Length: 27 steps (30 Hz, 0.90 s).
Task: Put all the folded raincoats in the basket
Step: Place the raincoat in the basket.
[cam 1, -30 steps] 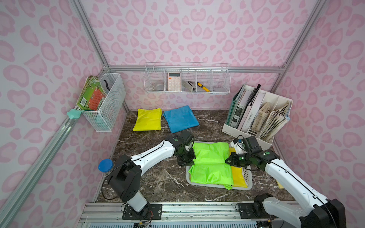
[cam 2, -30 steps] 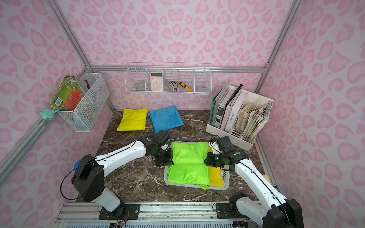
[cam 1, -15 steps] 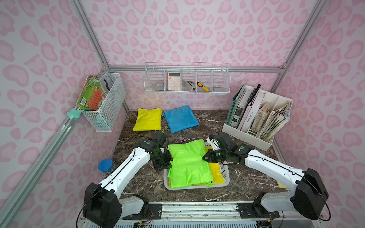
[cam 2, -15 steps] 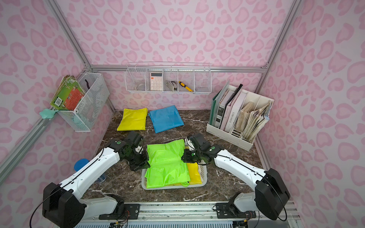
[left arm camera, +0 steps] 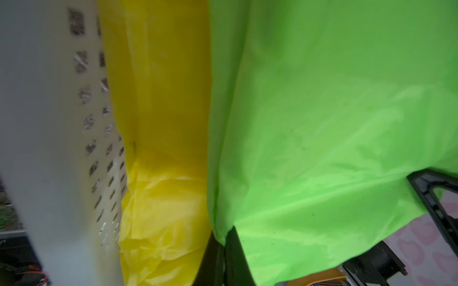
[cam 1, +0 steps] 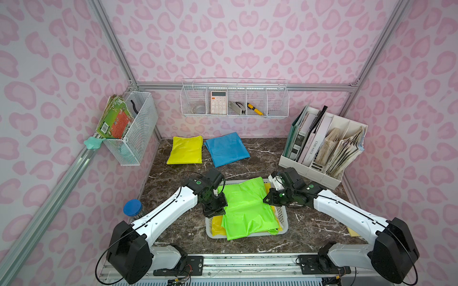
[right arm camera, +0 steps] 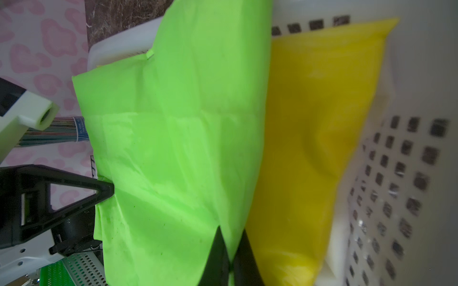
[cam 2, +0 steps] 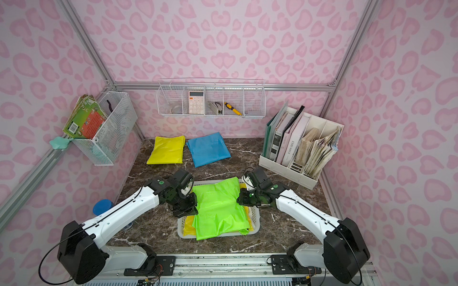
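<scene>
Green raincoat (cam 1: 247, 205) was sagging over the white basket (cam 1: 284, 221) at the near middle of the table, on top of a yellow raincoat (cam 1: 217, 224) lying inside. I had my left gripper (left arm camera: 224, 244) pinched tight on its left edge and my right gripper (right arm camera: 231, 250) on its right edge.
</scene>
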### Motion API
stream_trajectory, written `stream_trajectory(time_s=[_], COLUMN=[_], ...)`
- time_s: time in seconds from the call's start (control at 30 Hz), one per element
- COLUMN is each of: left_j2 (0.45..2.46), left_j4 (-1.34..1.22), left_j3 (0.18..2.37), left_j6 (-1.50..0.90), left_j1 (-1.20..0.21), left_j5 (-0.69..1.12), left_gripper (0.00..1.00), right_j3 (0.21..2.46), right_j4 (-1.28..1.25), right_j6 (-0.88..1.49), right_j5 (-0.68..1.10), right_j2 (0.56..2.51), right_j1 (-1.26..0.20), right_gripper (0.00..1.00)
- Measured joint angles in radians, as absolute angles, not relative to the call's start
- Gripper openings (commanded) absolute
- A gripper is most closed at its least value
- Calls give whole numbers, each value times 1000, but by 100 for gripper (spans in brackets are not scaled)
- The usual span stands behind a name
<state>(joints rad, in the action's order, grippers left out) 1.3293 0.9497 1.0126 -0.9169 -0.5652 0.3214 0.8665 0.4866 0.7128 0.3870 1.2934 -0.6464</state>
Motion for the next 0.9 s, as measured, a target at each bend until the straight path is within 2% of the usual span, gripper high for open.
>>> stream_trajectory(time_s=[0.2,0.23,0.33,0.37,0.43,0.5,0.57,0.67,0.77,0.9], left_j2=[1402,1403,1402,1399,1385,1366,1343,1303,1249,1212], left_j4=[910,908,921,940,985,1018,1051,1085,1072,970], left_j3=[991,991,1002,1005,1012,1036,1070,1118,1124,1057], left_j6=[-916,-916,-913,-913,-916,-913,-912,-908,-883,-873], left_j1=[-566,-566,-566,-564,-563,-563,-563,-563,-566,-601], left_j5=[302,297,259,236,201,167,146,140,207,373], left_gripper=[2,6,29,34,40,42,39,15,1,0], right_j3=[805,804,800,800,807,843,891,952,956,871], right_j4=[439,433,424,431,447,479,500,527,533,505], right_j6=[719,725,728,728,721,704,680,650,646,683], right_j5=[404,405,396,379,364,348,334,326,342,410], right_j2=[1285,1285,1278,1276,1278,1278,1269,1252,1230,1180], right_j1=[-646,-646,-644,-640,-629,-626,-626,-625,-641,-717], right_gripper=[6,10,39,46,54,57,57,46,34,23])
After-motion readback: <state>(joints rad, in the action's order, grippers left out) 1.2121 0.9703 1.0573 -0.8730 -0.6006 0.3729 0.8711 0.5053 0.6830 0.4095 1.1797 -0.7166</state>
